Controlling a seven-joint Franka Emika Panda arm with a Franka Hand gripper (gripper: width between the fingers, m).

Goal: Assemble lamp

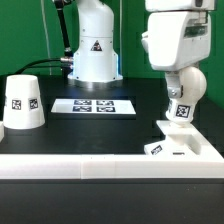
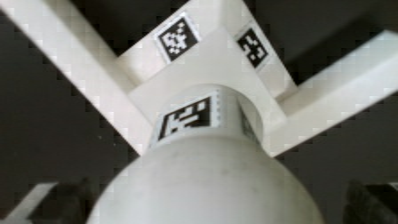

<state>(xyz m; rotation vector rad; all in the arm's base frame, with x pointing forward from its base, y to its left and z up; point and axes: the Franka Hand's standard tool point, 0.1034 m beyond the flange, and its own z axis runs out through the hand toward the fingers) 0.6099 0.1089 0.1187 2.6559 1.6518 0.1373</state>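
Bulb (image 1: 181, 108) stands nearly upright under the gripper (image 1: 185, 80) at the exterior view's right, its round end up between the fingers and its tagged neck pointing down onto the base (image 1: 178, 143). The gripper is open around the bulb's round end. The neck's lower tip meets the raised middle of the base; whether it is seated there cannot be told.

The base lies low on the black counter (image 1: 100, 130), its near edge against the long white rail (image 1: 100, 165) that runs across the front, one tag facing up on its near arm.

From the wrist view, the bulb (image 2: 196, 165) fills the foreground directly under the gripper (image 2: 199, 200), with a tag on the neck, and beyond it the base (image 2: 214, 40) spreads out in angular white arms with two more tags on top. Dark, blurred shapes at the corners either side of the bulb are too unclear to name.

The shade (image 1: 22, 103) stands well apart at the exterior view's left, wide end down on the counter, a tag on its side. The marker board (image 1: 92, 105) lies flat between the shade and the bulb, farther back, in front of the arm's white pedestal (image 1: 95, 50).
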